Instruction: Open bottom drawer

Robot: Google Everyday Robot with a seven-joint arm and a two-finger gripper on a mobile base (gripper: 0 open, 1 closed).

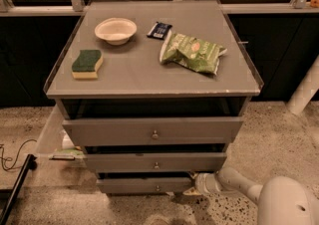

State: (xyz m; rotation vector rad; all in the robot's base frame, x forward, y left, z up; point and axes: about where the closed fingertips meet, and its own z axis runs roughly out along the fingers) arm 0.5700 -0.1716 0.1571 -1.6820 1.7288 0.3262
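Where the bottom drawer (142, 185) ends rightward, the tool (196, 187) sits beside it; grip unclear.

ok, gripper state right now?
Gripper: down low at the right end of the bottom drawer; about half open, holding nothing; whether it is moving cannot be told.

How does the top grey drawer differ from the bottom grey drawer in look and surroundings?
The top grey drawer has a taller, wider front panel; the bottom grey drawer has the slimmest, narrowest one. The robot's hand sits by the right end of the bottom grey drawer; none is at the top grey drawer. Both are grey with a small round metal knob at centre.
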